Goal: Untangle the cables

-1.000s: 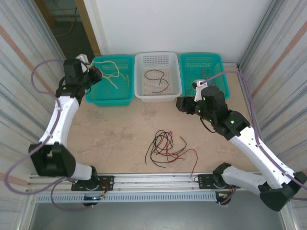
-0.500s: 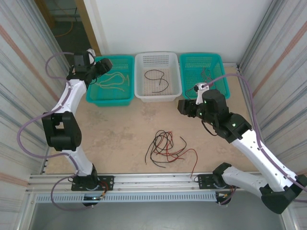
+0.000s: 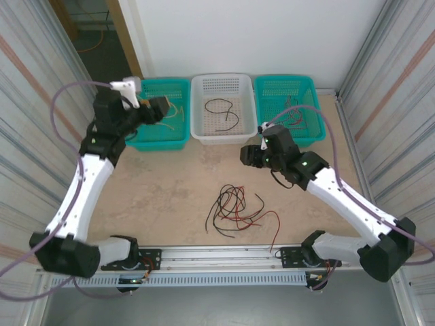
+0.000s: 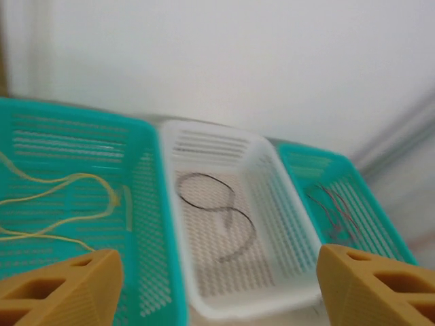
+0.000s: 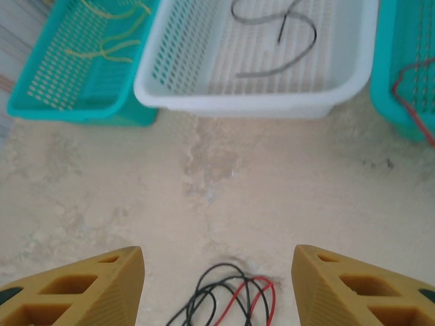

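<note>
A tangle of red and black cables [image 3: 234,207] lies on the table near the front; its far loops [image 5: 231,299] show in the right wrist view. My right gripper [image 3: 246,155] [image 5: 217,272] hovers above and just behind the tangle, open with nothing between its fingers. My left gripper [image 3: 163,109] [image 4: 217,272] hangs over the left teal basket [image 3: 139,139], open and empty. Yellow cables [image 4: 68,190] lie in that basket. One black cable [image 3: 223,112] [image 4: 217,217] [image 5: 279,34] lies in the white basket [image 3: 224,136].
A right teal basket [image 3: 312,132] holds thin red and dark cables [image 4: 333,207] [image 5: 408,88]. The three baskets stand in a row against the back wall. Corrugated walls close in both sides. Bare tabletop [image 3: 170,183] lies between the baskets and the tangle.
My left gripper opened and let the yellow cable fall into the left basket, then swung right over the basket. My right gripper moved left and closer to the tangle.
</note>
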Robot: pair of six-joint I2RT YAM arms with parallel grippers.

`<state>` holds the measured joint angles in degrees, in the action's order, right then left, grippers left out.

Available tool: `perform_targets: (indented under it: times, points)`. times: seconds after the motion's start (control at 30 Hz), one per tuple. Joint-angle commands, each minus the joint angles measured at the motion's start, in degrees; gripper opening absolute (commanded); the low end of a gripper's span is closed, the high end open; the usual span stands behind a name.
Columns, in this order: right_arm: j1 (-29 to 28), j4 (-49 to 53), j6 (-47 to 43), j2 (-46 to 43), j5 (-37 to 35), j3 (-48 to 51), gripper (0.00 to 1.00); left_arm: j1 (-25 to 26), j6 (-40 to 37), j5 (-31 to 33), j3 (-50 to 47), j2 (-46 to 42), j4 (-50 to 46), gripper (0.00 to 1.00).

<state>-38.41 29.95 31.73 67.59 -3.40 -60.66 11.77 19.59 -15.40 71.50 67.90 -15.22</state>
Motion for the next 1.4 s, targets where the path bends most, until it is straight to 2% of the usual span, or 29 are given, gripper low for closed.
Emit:
perform_targets:
  times: [0.0,0.07,0.17,0.33,0.5,0.53,0.6,0.67,0.7,0.77,0.87,1.0,1.13,1.2,1.3,1.37]
  points:
    - [-3.19,4.09,5.11,1.94,-2.21,3.13,0.57,3.19,-3.93,-2.64,-7.28,-5.39,-3.81,0.78]
    - [-4.19,5.64,7.6,2.45,-2.65,6.28,0.57,5.61,-3.66,-4.16,-11.3,-8.92,-4.6,0.9]
    - [-6.67,6.45,8.45,2.22,1.02,10.58,0.56,8.59,-3.26,-1.53,-15.45,-12.75,-5.96,0.94]
    - [-15.84,10.29,10.47,3.95,2.61,13.85,0.61,8.68,-1.73,-1.35,-17.6,-14.1,-7.36,0.99]
    - [-19.3,8.47,11.35,9.25,7.13,16.12,0.62,8.39,2.42,-2.39,-20.74,-15.73,-2.23,0.99]
    - [-19.49,8.45,11.35,11.24,7.07,15.74,0.6,8.15,2.99,-2.91,-21.12,-15.64,-1.83,0.99]
    - [-19.46,8.67,10.98,14.79,6.14,14.62,0.49,7.93,3.2,-3.17,-21.13,-15.54,-2.38,0.99]
    - [-18.91,9.58,9.41,17.93,3.89,13.14,0.28,7.93,2.02,-2.34,-20.65,-15.36,-4.1,0.9]
    - [-18.33,10.01,8.53,18.85,2.71,12.63,0.22,7.89,1.76,-1.22,-20.07,-15.24,-5.69,0.87]
    - [-14.69,9.22,6.3,20.0,2.19,12.24,0.15,7.92,1.2,1.05,-19.26,-15.18,-8.54,0.85]
    - [-8.82,5.03,3.0,20.76,3.13,11.55,0.11,7.85,1.06,2.63,-19.03,-15.73,-10.13,0.79]
    - [-4.03,0.9,-0.92,22.93,3.22,6.9,0.11,7.79,1.68,3.06,-19.76,-16.39,-9.42,0.76]
    - [-2.43,0.46,-4.01,26.65,3.51,2.06,0.13,7.86,2.25,2.14,-20.85,-15.88,-8.29,0.74]
    - [-2.77,1.43,-5.03,26.91,2.37,0.89,0.19,7.84,2.38,1.43,-21.25,-15.33,-8.22,0.74]
    - [-3.18,3.7,-5.53,25.41,-0.38,-0.21,0.37,7.89,2.92,0.72,-22.53,-14.45,-7.63,0.76]
    - [-3.74,5.24,-5.44,23.84,-1.95,-0.95,0.46,7.83,3.33,-0.28,-22.98,-13.5,-7.05,0.76]
